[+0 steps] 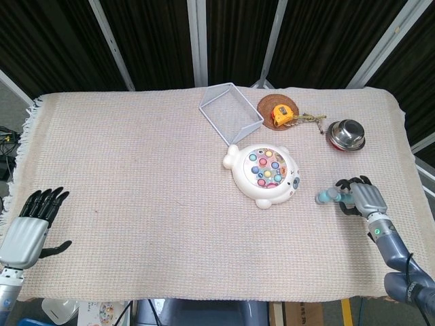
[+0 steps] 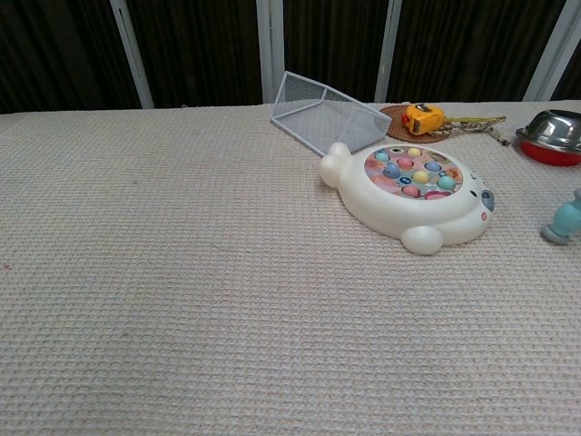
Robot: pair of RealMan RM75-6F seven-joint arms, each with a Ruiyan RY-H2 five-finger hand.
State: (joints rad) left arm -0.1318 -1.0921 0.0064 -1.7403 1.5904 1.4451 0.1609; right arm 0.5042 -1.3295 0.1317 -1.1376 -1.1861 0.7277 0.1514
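Toy mallet (image 1: 330, 197): lying on the cloth, right of the white fish game (image 1: 264, 174)
Right hand (image 1: 363, 197): fingers curling onto the handle, grip looks unfinished
Left hand (image 1: 26, 228): spread, idle, near-left
Progress: mallet not lifted

Right robot hand (image 1: 361, 197) curled; left robot hand (image 1: 27, 231) spread

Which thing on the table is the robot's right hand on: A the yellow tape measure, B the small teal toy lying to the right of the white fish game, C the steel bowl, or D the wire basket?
B: in the head view the right hand has its fingers around the end of the small teal toy, apart from the other things.
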